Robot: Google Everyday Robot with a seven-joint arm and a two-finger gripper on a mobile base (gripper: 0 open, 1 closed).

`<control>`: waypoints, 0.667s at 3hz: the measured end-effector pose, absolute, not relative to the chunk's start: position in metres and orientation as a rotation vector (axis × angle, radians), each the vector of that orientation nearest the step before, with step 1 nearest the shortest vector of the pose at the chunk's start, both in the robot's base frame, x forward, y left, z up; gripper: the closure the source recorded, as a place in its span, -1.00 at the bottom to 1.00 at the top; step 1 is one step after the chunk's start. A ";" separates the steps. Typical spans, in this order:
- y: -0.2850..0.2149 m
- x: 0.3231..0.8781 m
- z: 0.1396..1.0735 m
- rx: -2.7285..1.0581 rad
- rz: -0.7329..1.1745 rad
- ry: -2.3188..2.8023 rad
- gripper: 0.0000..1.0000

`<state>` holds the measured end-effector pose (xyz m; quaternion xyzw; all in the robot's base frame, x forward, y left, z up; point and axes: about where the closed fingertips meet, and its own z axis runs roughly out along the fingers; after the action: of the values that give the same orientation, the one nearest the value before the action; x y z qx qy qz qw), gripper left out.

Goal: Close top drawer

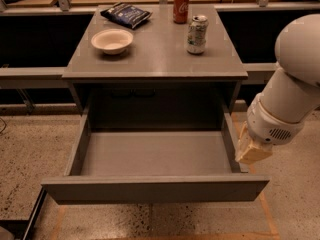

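The top drawer (155,188) is a wide, shallow grey drawer, pulled far out of the grey cabinet toward me, and it is empty inside. Its flat handleless front panel runs along the bottom of the view. My gripper (252,151) hangs from the white arm at the right. It sits just outside the drawer's right side wall, near the front right corner. Only its cream-coloured end shows.
On the cabinet top (155,59) stand a white bowl (112,40), a dark snack bag (125,15), a red soda can (181,6) and a white-green can (197,34). Speckled floor lies around, with a low rail (30,74) at the left.
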<state>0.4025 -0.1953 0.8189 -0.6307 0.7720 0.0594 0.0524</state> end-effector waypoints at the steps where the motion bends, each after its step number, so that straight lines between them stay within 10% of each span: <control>1: -0.194 0.407 0.796 -1.937 0.186 2.377 1.00; 2: -0.199 0.406 0.780 -1.935 0.216 2.406 1.00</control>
<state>0.4062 -0.1989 0.7796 -0.6250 0.7771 0.0697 0.0231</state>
